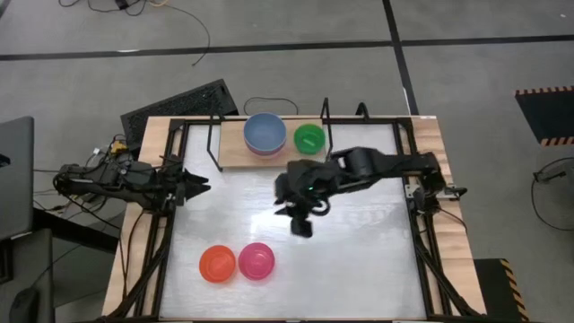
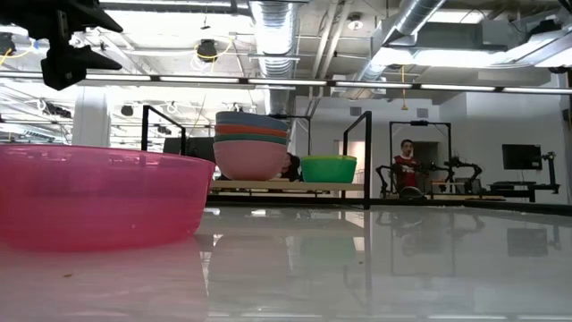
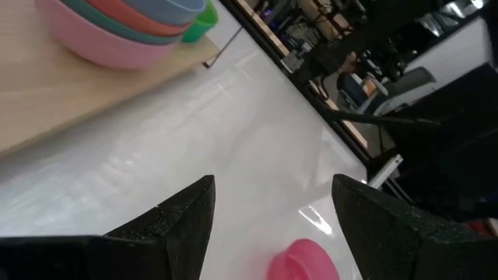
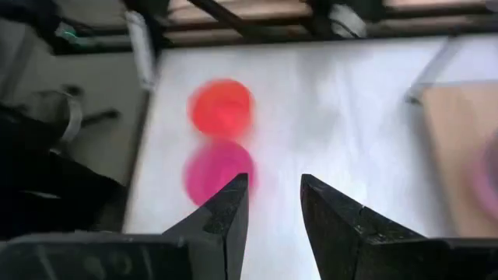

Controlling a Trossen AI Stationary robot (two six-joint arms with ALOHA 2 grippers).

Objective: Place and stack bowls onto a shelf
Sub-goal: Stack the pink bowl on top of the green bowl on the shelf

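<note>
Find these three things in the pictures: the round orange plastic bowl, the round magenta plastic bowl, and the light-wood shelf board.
Round orange plastic bowl (image 1: 217, 264): high view, centre of its inside.
Round magenta plastic bowl (image 1: 256, 260): high view, centre of its inside.
Light-wood shelf board (image 1: 231, 149): high view, bare wood left of the stacked bowls.

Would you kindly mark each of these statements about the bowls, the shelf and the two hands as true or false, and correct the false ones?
1. The stack of bowls on the shelf has a grey-blue bowl on top. True.
2. The orange bowl and the magenta bowl already sit on the shelf. False: both stand on the white table, near its front edge.
3. The right hand grips a bowl. False: it is open and empty, over the middle of the table.
4. The green bowl stands on the shelf beside the stack. True.
5. The left hand is over the shelf. False: it waits at the table's left edge.
</note>
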